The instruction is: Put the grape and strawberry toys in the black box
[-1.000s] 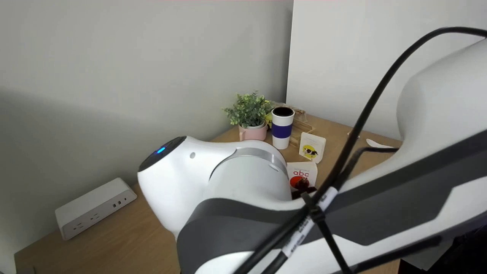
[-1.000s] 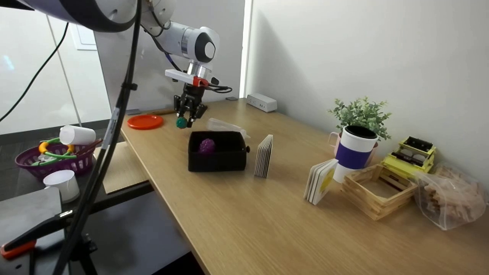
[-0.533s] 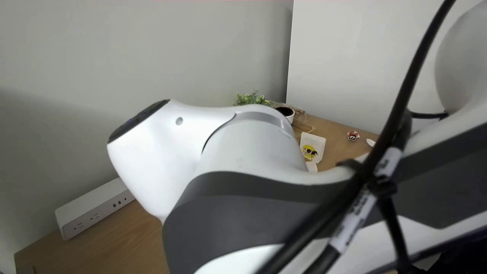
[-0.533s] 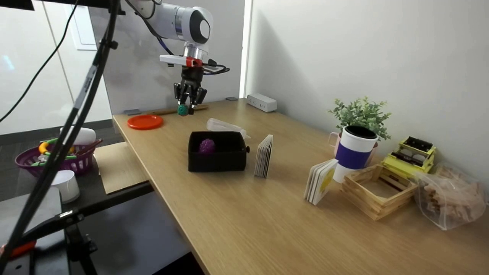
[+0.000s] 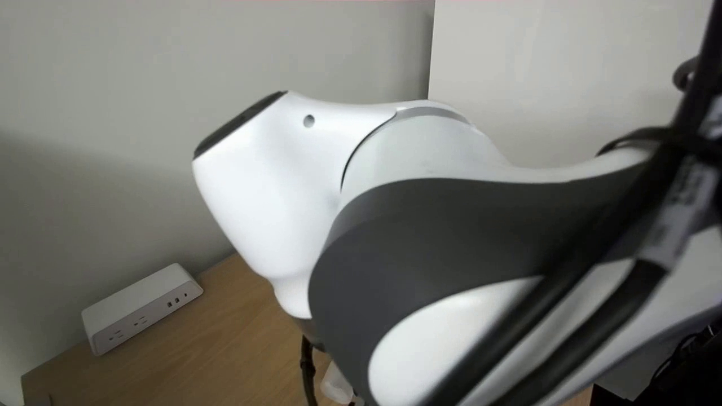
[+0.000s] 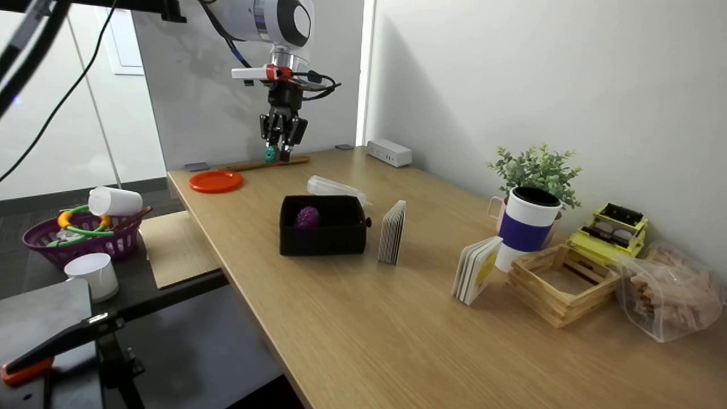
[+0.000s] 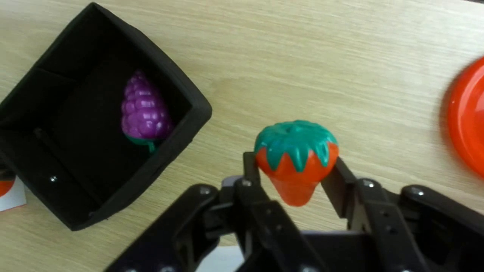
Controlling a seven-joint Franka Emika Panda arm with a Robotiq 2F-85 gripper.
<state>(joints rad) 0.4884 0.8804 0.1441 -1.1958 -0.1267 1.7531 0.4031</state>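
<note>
My claw (image 7: 294, 166) stands partway closed, its two fingers (image 7: 250, 168) pinching the strawberry (image 7: 297, 175) from either side, its green top jutting past the tips. I hold it in the air above the wooden table (image 7: 321, 56), apart from the black box (image 7: 162, 68) in the wrist view. The grape (image 7: 145, 107) lies inside that box, well apart from my fingers.
</note>
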